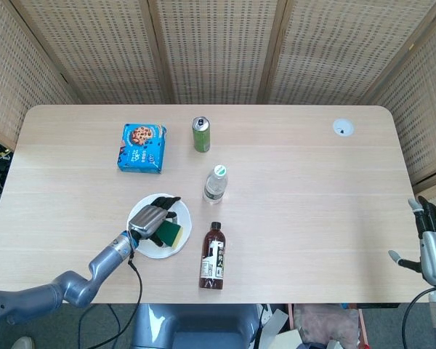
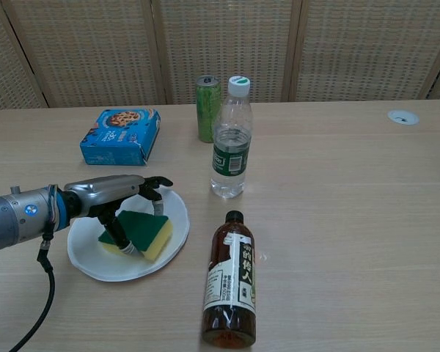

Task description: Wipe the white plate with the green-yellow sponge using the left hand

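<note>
Left hand (image 2: 121, 198) curled in grip; right hand (image 1: 434, 247) open, fingers apart.

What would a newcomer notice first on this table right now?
First the left hand holding the green-yellow sponge on the white plate at the table's near left. Next, the dark bottle lying flat just right of the plate, with the clear water bottle upright behind it.

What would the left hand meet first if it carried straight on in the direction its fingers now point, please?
Probably the clear water bottle. The left hand, holding the sponge on the white plate, points toward it across bare table; depth is uncertain, so it might pass just beside it.
</note>
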Robot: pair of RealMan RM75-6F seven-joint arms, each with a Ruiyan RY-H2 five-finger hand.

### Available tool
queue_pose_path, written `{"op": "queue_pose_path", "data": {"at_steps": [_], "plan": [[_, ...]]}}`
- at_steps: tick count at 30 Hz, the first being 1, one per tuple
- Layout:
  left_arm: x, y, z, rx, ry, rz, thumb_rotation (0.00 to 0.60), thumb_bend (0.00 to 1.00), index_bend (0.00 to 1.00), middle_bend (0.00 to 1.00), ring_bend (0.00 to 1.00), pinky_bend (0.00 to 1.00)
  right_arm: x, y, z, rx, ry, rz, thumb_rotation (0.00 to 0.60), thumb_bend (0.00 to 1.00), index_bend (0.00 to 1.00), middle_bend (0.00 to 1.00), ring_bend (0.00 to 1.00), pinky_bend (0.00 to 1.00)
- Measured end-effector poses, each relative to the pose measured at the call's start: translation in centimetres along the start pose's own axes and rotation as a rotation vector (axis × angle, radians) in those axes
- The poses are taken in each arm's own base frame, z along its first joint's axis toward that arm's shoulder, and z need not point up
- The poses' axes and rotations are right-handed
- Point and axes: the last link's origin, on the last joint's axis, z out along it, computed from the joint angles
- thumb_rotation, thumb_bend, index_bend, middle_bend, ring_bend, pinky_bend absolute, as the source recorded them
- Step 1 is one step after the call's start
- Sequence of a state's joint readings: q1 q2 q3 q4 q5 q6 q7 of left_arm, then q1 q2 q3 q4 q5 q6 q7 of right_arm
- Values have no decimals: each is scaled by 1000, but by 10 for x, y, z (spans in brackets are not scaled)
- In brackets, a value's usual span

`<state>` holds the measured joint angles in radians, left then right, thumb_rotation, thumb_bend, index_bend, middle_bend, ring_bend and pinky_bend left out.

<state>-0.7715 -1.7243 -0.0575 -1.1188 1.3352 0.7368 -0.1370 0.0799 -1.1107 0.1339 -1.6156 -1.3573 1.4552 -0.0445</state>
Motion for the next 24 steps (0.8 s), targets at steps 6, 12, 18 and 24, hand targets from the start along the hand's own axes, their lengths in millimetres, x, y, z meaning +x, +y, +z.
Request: {"op": "queue_pose_path", "data": {"at_steps": [6, 12, 18, 24], "plan": [[15, -4, -4, -11, 52, -8, 600, 155, 650, 0, 0, 0, 1, 0, 0, 2, 0, 8, 600, 0, 0, 0, 0, 0], [22, -14, -8, 11, 55, -9, 600, 155, 649, 0, 0, 0, 1, 0, -1, 2, -3, 8, 600, 0, 0, 0, 0, 0], [10, -18, -2, 33, 24, 43, 600, 155, 650, 0, 0, 0, 1, 0, 0, -2, -4, 7, 600, 0, 0, 0, 0, 0], [2, -15, 3, 36, 6, 65, 600, 155, 650, 0, 0, 0, 1, 1, 1, -3, -4, 8, 600, 0, 0, 0, 0, 0]]}}
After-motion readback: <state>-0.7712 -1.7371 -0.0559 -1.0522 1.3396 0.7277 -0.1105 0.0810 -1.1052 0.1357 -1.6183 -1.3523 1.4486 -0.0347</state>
